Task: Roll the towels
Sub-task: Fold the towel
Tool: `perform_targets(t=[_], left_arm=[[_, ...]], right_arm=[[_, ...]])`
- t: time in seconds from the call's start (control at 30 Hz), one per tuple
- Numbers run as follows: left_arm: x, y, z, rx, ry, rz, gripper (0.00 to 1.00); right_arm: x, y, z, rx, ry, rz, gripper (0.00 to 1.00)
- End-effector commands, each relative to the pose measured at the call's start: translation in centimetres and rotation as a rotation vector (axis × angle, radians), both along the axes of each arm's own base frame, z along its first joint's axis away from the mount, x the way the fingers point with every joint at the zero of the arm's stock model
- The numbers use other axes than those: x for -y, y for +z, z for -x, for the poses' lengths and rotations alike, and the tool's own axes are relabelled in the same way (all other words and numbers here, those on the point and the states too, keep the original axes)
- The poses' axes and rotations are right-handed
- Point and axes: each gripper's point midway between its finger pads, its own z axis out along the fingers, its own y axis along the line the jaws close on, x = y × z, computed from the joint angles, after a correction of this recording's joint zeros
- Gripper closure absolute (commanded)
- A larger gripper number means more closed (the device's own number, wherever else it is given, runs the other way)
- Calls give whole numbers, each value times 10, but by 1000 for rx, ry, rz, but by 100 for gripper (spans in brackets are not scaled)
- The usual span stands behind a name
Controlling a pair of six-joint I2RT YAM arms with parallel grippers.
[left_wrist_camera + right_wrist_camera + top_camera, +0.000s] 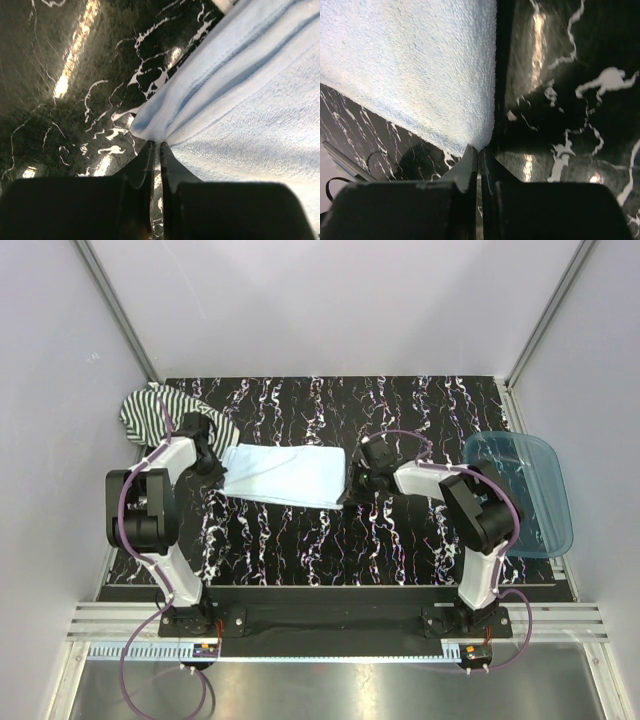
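The pale blue towel (283, 475) lies stretched flat on the black marbled table between my two grippers. My left gripper (213, 462) is shut on the towel's left corner (150, 131), where the cloth bunches into folds. My right gripper (356, 483) is shut on the towel's right corner (480, 142); the cloth (410, 65) spreads away from the fingertips. The striped dark-and-white towel (150, 412) lies crumpled at the far left, behind my left arm, apart from both grippers.
A translucent blue plastic tray (545, 495) sits at the table's right edge, beside my right arm. The grey walls stand close at left, right and back. Bare table (320, 550) shows in front of the blue towel.
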Motion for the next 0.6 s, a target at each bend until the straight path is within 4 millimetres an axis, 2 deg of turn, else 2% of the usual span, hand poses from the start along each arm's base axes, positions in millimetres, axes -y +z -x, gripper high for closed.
perform_targets(t=[0.0,0.3,0.47,0.57], left_arm=[[-13,16,-3,43,28,-67,94],[-12,7,11,-11,32,-73,87],[-14,5,29,-38,48,-89,81],[-12,9,36,-33,48,-83,81]], right_arm=[[31,-17,27,-62,-40,93,100],[66,-26,66,-103,-77,176,100],[78,-28,84,-118,-89,191,100],[85,-28,93,-122,-94,202,100]])
